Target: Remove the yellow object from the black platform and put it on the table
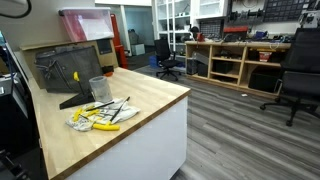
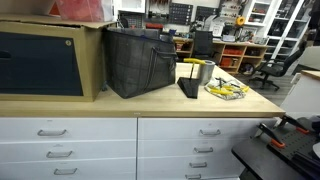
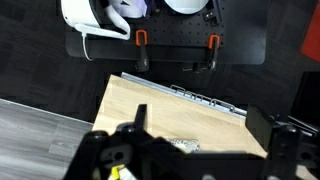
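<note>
The gripper (image 3: pixel 200 132) is empty, with its jaws spread wide, and hangs high over the end of the wooden table (image 3: pixel 160 100). In an exterior view the yellow object (image 2: pixel 191 62) lies atop the black platform (image 2: pixel 187 88). It is just beside a metal cup (image 2: pixel 204 74), near a clutter of small tools (image 2: pixel 226 91).

Only the gripper (image 3: pixel 198 135) shows, along the bottom edge of the wrist view. It is matte black all over and built of blocky, angular pieces with hard edges. Its two fingers (image 3: pixel 140 122) are thick dark bars with squared tips, and the parts behind them look like stacked plates with faint grey highlights along the edges. Finer detail such as screws or markings is too dark to tell.
</note>
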Action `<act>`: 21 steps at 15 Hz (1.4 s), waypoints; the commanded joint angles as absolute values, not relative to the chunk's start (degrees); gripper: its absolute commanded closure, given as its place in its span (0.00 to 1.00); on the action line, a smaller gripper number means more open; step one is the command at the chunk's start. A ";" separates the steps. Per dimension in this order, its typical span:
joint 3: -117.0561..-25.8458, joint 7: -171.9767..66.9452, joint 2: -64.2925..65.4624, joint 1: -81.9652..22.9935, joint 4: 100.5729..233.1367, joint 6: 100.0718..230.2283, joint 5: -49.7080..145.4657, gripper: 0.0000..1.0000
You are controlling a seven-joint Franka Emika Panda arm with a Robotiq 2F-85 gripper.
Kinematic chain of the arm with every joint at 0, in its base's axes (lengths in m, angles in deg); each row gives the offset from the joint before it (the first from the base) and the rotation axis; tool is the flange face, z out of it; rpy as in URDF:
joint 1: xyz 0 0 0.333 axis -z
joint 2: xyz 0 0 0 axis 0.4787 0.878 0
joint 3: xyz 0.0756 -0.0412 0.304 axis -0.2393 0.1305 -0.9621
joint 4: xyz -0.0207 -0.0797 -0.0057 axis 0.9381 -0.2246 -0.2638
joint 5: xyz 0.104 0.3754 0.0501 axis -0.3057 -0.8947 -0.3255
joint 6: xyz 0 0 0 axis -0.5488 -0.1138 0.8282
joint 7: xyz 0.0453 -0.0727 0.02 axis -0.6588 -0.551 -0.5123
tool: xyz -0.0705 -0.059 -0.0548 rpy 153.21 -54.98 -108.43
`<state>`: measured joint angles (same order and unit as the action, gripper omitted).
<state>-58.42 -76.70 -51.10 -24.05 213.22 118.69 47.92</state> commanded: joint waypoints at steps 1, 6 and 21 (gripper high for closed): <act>-59.56 -77.91 -50.97 -23.65 213.03 119.13 47.76 0.00; -66.40 -73.88 -47.44 -26.27 209.06 120.06 48.63 0.00; -79.25 -76.88 -12.90 -32.31 172.12 126.63 69.52 0.00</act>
<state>-78.68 -73.28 -20.64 -31.68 181.64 126.86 67.46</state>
